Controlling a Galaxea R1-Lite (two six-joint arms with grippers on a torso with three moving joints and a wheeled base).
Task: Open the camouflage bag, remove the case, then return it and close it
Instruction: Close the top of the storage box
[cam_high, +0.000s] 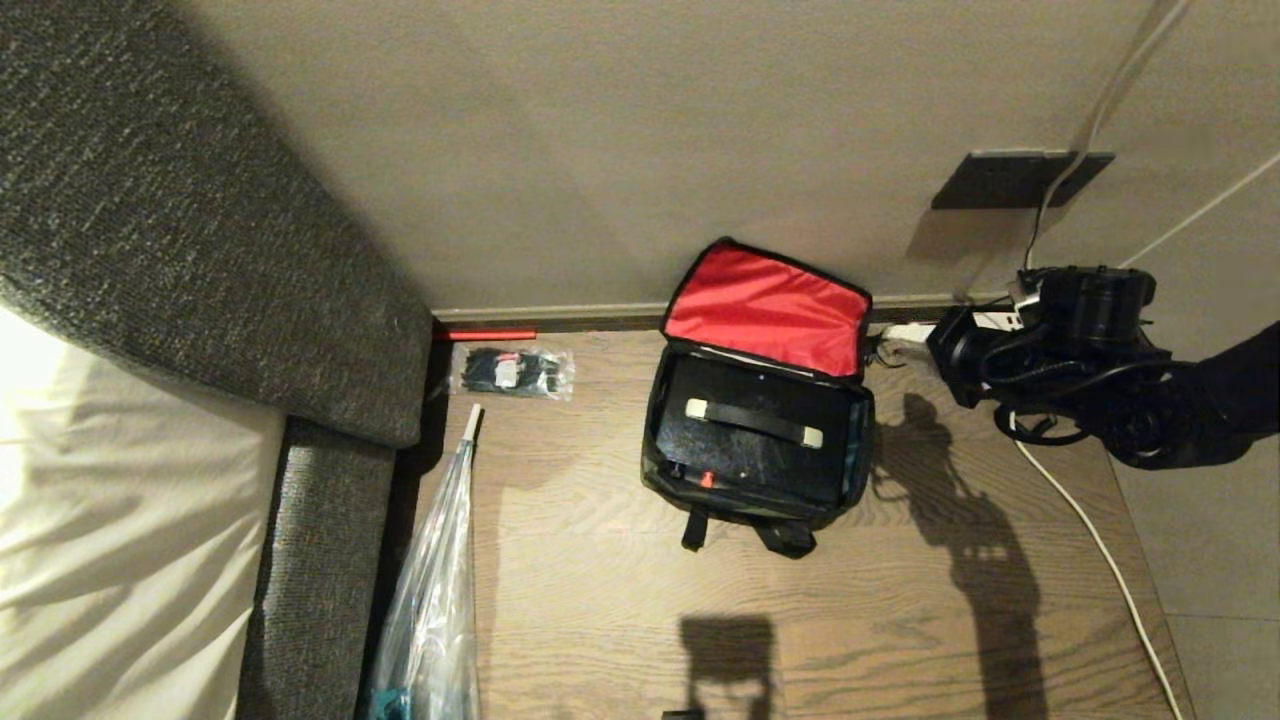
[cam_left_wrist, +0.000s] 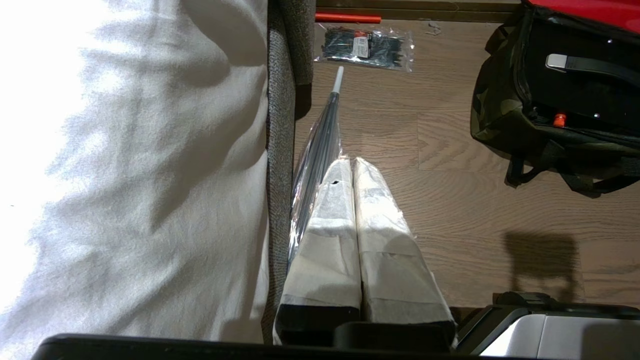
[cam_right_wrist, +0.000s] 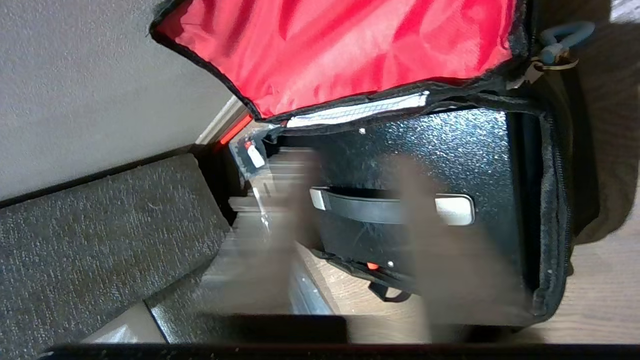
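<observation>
The camouflage bag stands open on the wooden floor by the wall, its red-lined lid leaning back. Inside lies the black case, top up, with its handle bar and a small red latch. My right gripper hovers to the right of the bag. In the right wrist view the right gripper shows blurred fingers standing apart in front of the case handle, with nothing between them. My left gripper is parked low near the bed, its white-wrapped fingers pressed together and empty.
A grey upholstered bed frame with a white sheet fills the left. A packet of black cable ties and an umbrella in a plastic sleeve lie beside it. A white cable runs along the floor on the right, under a wall socket.
</observation>
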